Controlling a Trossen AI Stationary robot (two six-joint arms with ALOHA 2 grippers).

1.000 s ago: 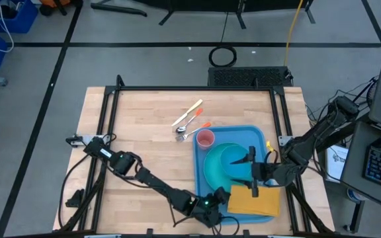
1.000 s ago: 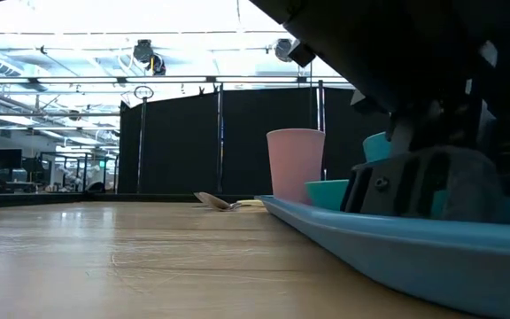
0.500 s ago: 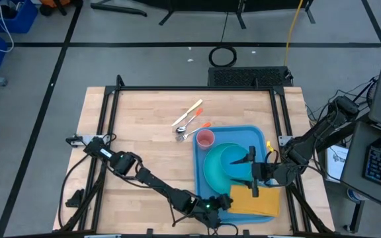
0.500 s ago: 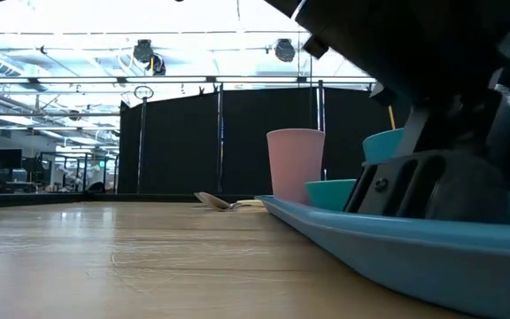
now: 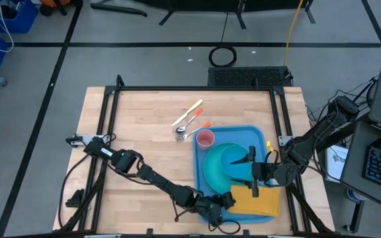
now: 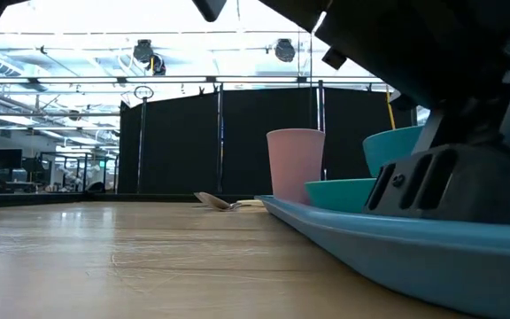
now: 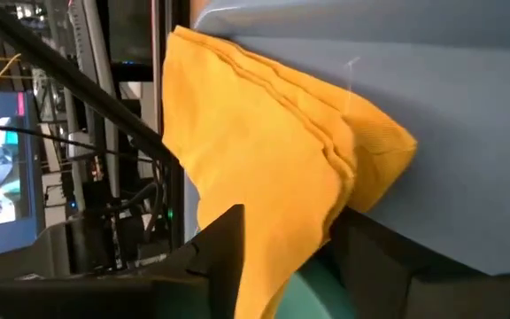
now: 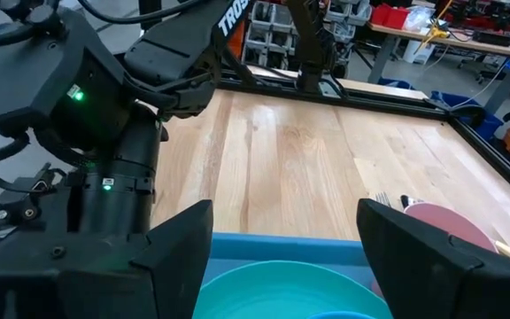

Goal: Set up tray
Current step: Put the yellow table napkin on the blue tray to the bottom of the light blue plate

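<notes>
The blue tray (image 5: 207,155) lies at the table's right near side. On it are a turquoise plate (image 5: 211,173) with a turquoise bowl (image 5: 231,158), a pink cup (image 5: 206,139) and a folded yellow napkin (image 5: 256,201) at its near end. My left gripper (image 5: 226,200) is low at the napkin's left edge and is closing on it. My right gripper (image 5: 252,173) is open above the plate's right side, and its fingers (image 8: 180,244) stand wide apart over the bowl's rim (image 8: 282,288). My left gripper has the napkin's edge part nearest the table's left (image 7: 282,230), not yet held, between its two fingers (image 7: 224,252). It comes about level from the table's left. Several folded layers show. The rest of the napkin lies on the tray's floor (image 7: 450,106).
A pale knife (image 5: 189,111), a spoon (image 5: 181,129) and an orange-handled fork (image 5: 197,128) lie on the bare wood beyond the tray's far left corner. A black frame (image 5: 111,112) borders the table. The table's left half is bare wood.
My left gripper has moved along the near edge toward the table's right, closer in on the napkin. In the low view its dark body has slid aside and uncovered the turquoise bowl. My right arm has kept still.
</notes>
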